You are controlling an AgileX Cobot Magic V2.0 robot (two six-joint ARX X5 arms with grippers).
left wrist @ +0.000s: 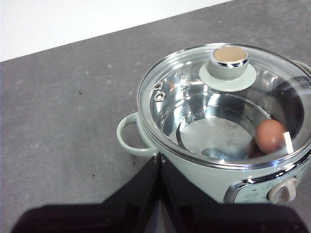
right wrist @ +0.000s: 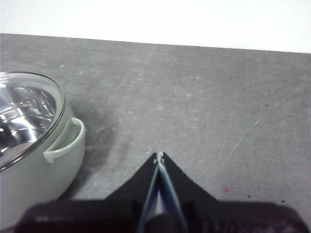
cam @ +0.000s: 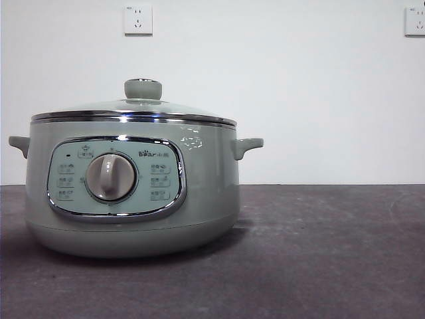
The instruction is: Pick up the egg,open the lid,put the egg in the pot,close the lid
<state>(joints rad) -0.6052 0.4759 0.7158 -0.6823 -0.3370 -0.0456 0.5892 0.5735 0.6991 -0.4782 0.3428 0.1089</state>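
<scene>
The sage-green pot (cam: 133, 193) stands on the left of the dark table, with its glass lid (cam: 136, 109) seated on the rim. Through the lid (left wrist: 228, 97) in the left wrist view, the reddish-brown egg (left wrist: 270, 136) lies inside the pot (left wrist: 194, 174) against its steel wall. My left gripper (left wrist: 159, 158) hovers shut and empty above the pot's side handle (left wrist: 130, 138). My right gripper (right wrist: 159, 156) is shut and empty over bare table, beside the pot's other handle (right wrist: 65, 145). Neither gripper shows in the front view.
The dark grey table (cam: 319, 252) stretches out to the right of the pot. A white wall with two sockets (cam: 138, 20) stands behind it.
</scene>
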